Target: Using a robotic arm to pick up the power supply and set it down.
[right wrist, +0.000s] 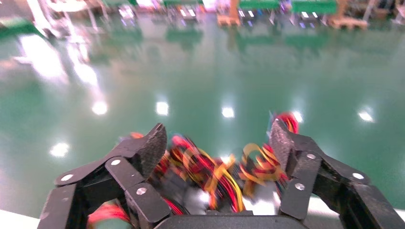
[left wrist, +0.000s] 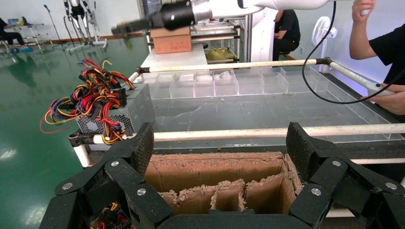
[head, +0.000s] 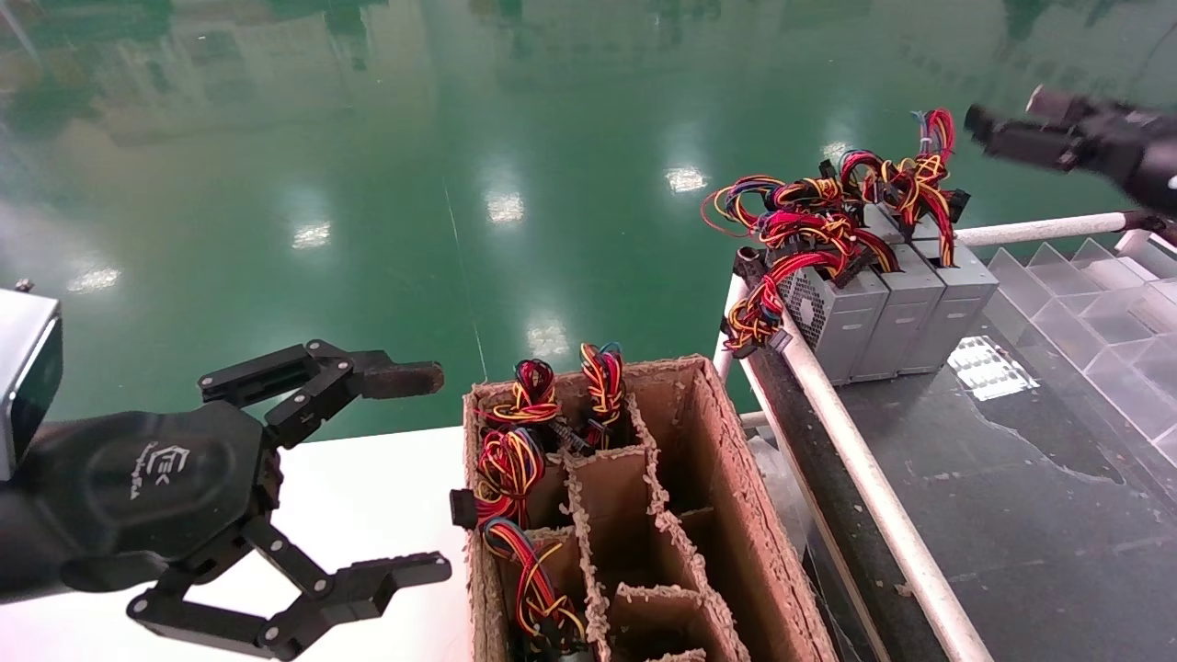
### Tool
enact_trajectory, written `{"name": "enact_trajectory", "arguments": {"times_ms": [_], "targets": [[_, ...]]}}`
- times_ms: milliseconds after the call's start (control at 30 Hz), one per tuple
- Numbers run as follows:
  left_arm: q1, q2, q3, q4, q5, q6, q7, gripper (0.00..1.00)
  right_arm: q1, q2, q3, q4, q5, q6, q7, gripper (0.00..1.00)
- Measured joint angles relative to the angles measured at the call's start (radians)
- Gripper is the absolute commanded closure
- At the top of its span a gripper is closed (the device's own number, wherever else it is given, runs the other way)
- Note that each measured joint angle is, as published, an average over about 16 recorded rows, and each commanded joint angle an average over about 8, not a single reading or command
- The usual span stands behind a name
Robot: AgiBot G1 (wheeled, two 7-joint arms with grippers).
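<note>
Three power supplies (head: 887, 308) standing below right end effector (right wrist: 217, 143), spread wide, empty.

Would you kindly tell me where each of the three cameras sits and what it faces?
Head view: from above, down at the brown cardboard divider box and grey metal power supplies; both grippers show.
Left wrist view: behind the open left gripper, over the box toward the black conveyor table.
Right wrist view: behind the open right gripper, above red-yellow wire bundles.
All views share the supplies' wires.
</note>
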Motion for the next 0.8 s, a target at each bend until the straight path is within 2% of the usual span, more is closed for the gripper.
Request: {"name": "enact_trajectory", "arguments": {"times_ms": [300,800], "targets": [[0.0,0.0,0.0,0.0,0.0,0.0,0.0,0.0,-0.064,0.042,0.033,0.113,0.052,-0.085,0.031,0.0],[0.0,0.0,0.0,0.0,0.0,0.0,0.0,0.0,-0.251,0.1,0.075,0.43,0.127,-0.175,0.094,0.0]]}}
